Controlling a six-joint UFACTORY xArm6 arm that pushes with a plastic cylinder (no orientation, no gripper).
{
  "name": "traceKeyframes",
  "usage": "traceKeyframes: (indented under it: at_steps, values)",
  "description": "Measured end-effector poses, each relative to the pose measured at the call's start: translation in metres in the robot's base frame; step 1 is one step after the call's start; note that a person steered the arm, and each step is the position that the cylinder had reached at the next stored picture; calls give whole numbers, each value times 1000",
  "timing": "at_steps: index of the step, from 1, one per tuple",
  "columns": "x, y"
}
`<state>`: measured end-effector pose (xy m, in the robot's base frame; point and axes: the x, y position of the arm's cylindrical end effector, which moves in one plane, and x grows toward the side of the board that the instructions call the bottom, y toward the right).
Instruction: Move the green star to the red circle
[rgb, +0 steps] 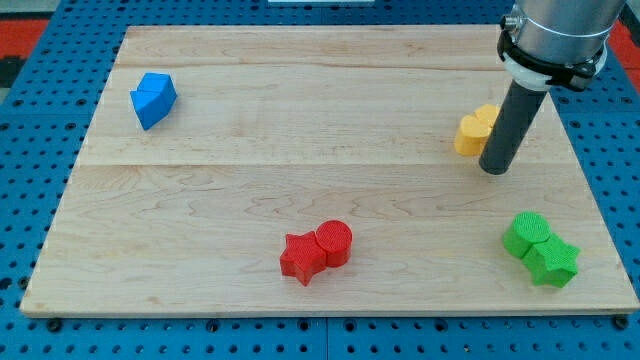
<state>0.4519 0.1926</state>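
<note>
my tip (494, 170) rests on the wooden board (300, 110) toward the view's right, the dark rod rising from it up and slightly to the view's right into the arm's grey body. it is a bare rod with nothing that opens or closes, and it has hold of nothing. just beside my tip, toward the view's left and a little toward the view's top, sits a yellow block (475, 129) whose shape looks heart-like; whether the rod touches it i cannot tell, since the rod overlaps its right edge in the view. below my tip, toward the view's bottom and a little to the right, the green star (551, 260) lies near the board's lower right corner, well apart from my tip, with a green round block (526, 233) touching it on its upper left. far to the view's left of my tip and lower, the red circle (335, 243) sits near the bottom edge, pressed against a red star (302, 257) on its left. much farther left, toward the view's top, two blue blocks (153, 99) of angular shape stand together, touching.
</note>
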Motion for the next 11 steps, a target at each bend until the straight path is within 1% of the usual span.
traceKeyframes:
  at_steps: [2,3,4,5,6,7,9,10,11]
  values:
    - [4,-1]
    - [19,34]
    - [67,74]
    - [113,76]
    - [135,51]
    - [136,14]
    - [139,-7]
    - [139,-64]
    - [139,-76]
